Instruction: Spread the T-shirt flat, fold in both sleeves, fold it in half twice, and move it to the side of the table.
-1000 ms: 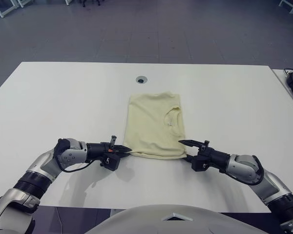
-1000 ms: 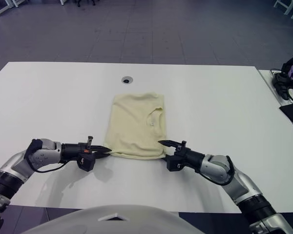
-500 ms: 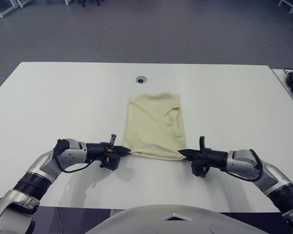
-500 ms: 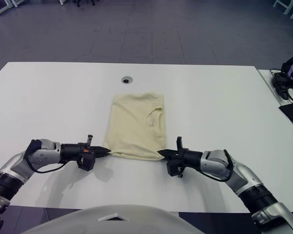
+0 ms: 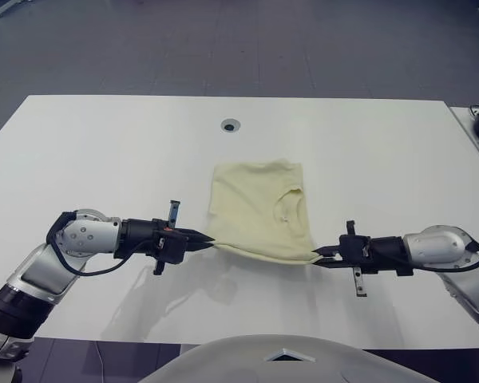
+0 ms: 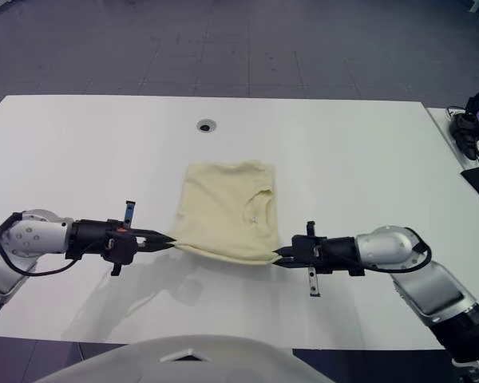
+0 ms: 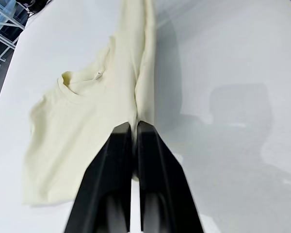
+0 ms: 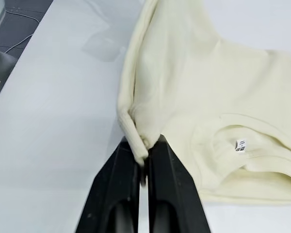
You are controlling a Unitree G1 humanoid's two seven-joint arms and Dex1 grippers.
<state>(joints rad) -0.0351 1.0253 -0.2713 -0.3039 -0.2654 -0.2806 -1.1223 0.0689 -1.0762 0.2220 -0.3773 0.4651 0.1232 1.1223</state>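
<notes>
A pale yellow T-shirt [image 5: 258, 206], folded into a narrow rectangle with its collar showing, lies at the middle of the white table [image 5: 104, 144]. Its near edge is lifted off the surface and stretched between my two grippers. My left gripper [image 5: 207, 242] is shut on the near left corner of the T-shirt [image 7: 102, 102]. On the opposite side my right gripper [image 5: 319, 255] is shut on the near right corner of the T-shirt [image 8: 194, 87]. The far half of the cloth still rests on the table.
A round cable hole [image 5: 231, 124] sits in the table beyond the shirt. Dark equipment [image 6: 467, 128] lies past the table's right edge. Bare white tabletop stretches to both sides and in front of the shirt.
Both grippers have lifted the shirt's near edge off the table and pulled it taut. The right gripper closed on its corner. The head camera has shifted.
</notes>
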